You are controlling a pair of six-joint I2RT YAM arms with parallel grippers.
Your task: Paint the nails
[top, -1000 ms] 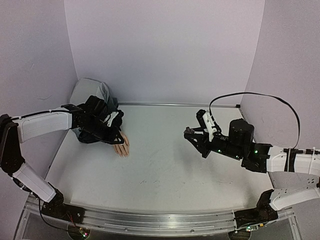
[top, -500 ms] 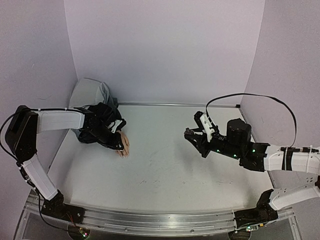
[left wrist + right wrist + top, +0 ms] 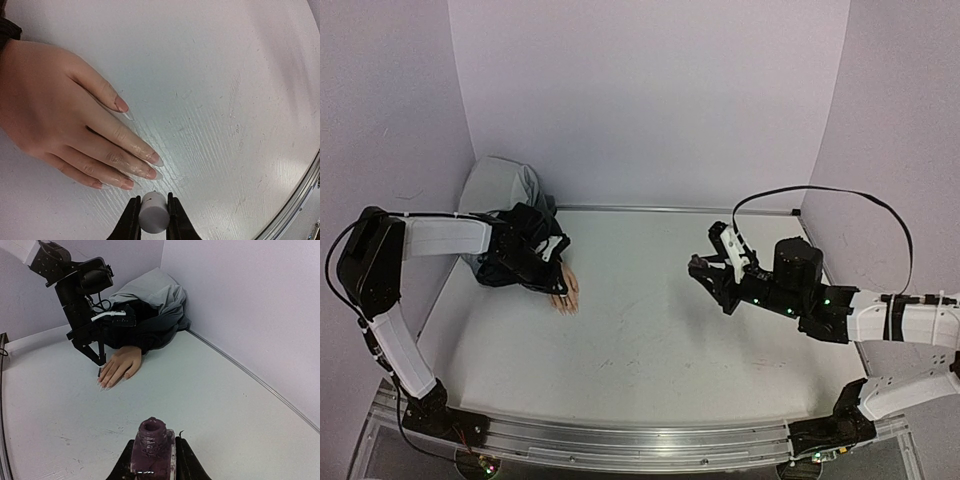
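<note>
The peach mannequin hand (image 3: pixel 55 115) lies flat on the table, fingers close together, with pale pointed nails (image 3: pixel 156 159). It also shows at the left in the top view (image 3: pixel 563 290) and in the right wrist view (image 3: pixel 119 365). My left gripper (image 3: pixel 152 220) is shut on the white cap (image 3: pixel 151 214) of the polish brush, just off the fingertips. The brush itself is hidden behind the cap. My right gripper (image 3: pixel 152 462) is shut on an open purple nail-polish bottle (image 3: pixel 151 447), held upright at the right of the table (image 3: pixel 698 268).
The hand's black sleeve runs into a heap of grey and black cloth (image 3: pixel 510 190) in the back left corner. Purple walls close in the back and both sides. A metal rail (image 3: pixel 620 440) runs along the near edge.
My left arm has moved its elbow a little away from the left wall while its gripper stays by the hand's fingertips. The right gripper with the bottle has barely moved.
</note>
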